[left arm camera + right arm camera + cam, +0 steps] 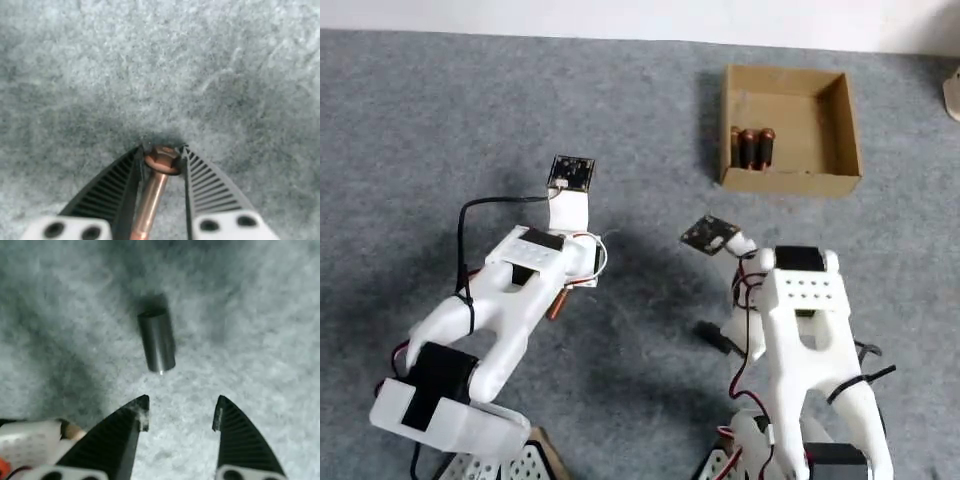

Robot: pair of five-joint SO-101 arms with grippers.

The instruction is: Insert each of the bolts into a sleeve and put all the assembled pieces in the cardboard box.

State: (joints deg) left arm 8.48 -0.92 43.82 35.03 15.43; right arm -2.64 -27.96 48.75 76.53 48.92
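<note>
My left gripper (162, 148) is shut on a copper bolt (152, 192). Its hexagonal head sits between the fingertips, just above the grey mat. From above, the bolt (557, 303) pokes out under the left arm (510, 290). My right gripper (180, 412) stands open over the mat. A dark metal sleeve (156, 340) lies on its side a short way beyond the fingertips, apart from them. The cardboard box (790, 183) stands at the far right. Three assembled copper-and-dark pieces (752, 147) lie side by side against its left wall.
Grey felt mat (430, 130) covers the table. The right arm (805, 330) stands in front of the box. The arms' perforated base plates (515, 462) line the near edge. A pale object (952, 95) pokes in at the right edge.
</note>
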